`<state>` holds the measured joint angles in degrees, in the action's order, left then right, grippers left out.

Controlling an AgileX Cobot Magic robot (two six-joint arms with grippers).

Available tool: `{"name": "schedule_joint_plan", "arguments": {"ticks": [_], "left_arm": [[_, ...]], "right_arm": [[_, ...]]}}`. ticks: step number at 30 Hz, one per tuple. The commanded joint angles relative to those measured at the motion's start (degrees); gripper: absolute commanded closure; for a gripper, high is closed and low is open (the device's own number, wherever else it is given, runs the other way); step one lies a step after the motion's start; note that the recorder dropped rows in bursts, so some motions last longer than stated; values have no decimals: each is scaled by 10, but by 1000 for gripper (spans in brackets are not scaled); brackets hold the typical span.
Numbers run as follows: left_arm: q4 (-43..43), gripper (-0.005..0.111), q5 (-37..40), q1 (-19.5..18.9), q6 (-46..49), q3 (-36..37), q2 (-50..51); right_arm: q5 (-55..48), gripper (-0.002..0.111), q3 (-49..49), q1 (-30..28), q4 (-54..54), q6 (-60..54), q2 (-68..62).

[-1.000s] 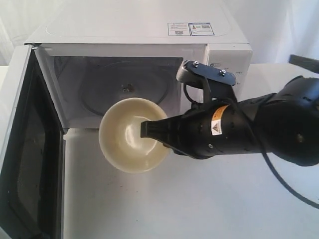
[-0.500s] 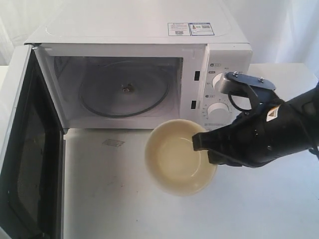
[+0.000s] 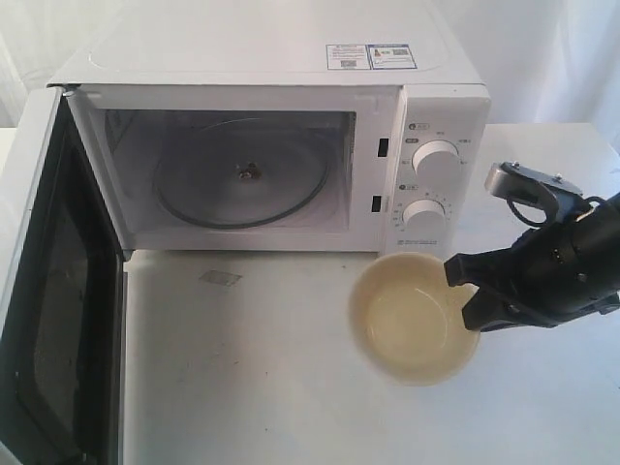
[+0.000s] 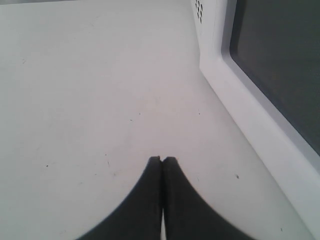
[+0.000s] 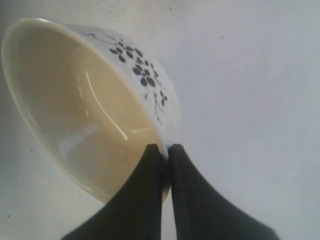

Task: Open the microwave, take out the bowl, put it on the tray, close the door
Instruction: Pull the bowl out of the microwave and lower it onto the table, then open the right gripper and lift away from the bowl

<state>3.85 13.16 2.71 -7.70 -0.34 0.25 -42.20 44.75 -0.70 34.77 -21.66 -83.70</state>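
The right claw pinches the rim of the bowl, which is out of the microwave in front of its knobs, with the door wide open. Next it needs setting down on the table right here; I can't see a tray. The left claw is closed and empty.
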Motion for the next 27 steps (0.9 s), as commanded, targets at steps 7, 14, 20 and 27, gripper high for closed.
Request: {"name": "schedule_joint_plan", "arguments": {"ticks": [7,14,20,27], "left_arm": [[-5,107,2,0,2,3,-3],[-5,107,2,0,2,3,-3],[-5,107,2,0,2,3,-3],[-5,107,2,0,2,3,-3]], "right_arm": [[-29,108,40,-68,37,-69,-74],[-45,108,53,-82,63,-95,-104],[-46,108,57,-99,82,-111,-114],[-35,108,61,-113,97,-111,-126]]}}
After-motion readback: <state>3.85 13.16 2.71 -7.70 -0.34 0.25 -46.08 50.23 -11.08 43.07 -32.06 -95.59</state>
